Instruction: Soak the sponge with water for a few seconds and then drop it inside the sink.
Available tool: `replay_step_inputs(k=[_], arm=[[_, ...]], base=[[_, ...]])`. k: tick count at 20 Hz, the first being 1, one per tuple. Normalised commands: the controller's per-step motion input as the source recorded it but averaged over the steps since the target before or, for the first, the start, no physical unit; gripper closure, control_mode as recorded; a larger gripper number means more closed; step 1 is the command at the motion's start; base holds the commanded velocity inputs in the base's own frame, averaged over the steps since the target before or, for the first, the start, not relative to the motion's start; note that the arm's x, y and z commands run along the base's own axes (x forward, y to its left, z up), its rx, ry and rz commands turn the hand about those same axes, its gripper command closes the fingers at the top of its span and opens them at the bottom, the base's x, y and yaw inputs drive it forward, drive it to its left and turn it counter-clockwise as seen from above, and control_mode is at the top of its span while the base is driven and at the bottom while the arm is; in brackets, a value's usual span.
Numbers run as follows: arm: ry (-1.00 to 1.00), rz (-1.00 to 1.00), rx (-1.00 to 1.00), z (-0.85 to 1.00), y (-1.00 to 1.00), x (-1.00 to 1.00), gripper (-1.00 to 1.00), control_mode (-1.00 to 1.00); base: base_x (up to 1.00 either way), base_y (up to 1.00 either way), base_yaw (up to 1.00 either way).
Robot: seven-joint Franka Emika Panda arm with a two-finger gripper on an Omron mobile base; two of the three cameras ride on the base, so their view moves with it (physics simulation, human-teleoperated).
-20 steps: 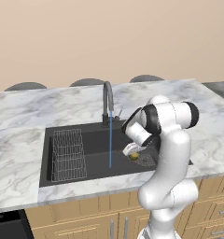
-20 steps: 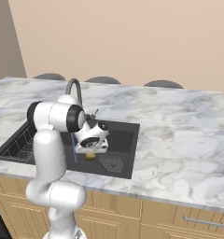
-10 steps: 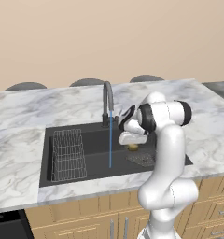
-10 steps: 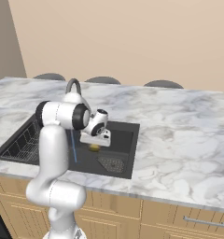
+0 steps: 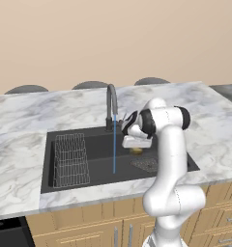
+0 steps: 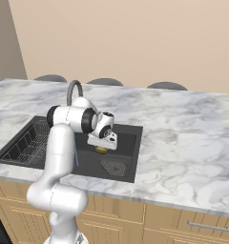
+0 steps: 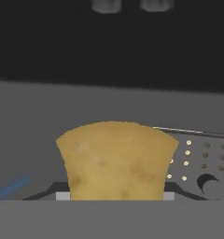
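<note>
Marble counter (image 5: 21, 144) around black sink (image 5: 89, 179). Gripper (image 5: 136, 148) clamped on sponge (image 5: 136, 151), above drain mesh (image 5: 146, 165), right of water stream (image 5: 114, 144), apart. Risk: releasing here leaves sponge dry; overshoot bumps faucet (image 5: 110, 103).

No text anywhere tbh. Checked every view, no labels, brands, numbers or signs to read.
</note>
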Motion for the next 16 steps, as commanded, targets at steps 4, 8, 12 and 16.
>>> replay_step_inputs(k=[4,8,12,16], arm=[[0.0,-0.06,0.0,-0.51,-0.19,0.16,1.0,-1.0],[0.0,-0.04,0.0,-0.42,-0.13,0.0,1.0,-1.0],[0.0,-0.02,0.0,-0.46,-0.06,0.0,1.0,-1.0],[0.0,-0.01,0.0,-0.47,-0.05,0.0,1.0,-1.0]], base=[[0.0,0.0,0.0],[0.0,0.0,0.0],[0.0,0.0,0.0],[0.0,0.0,0.0]])
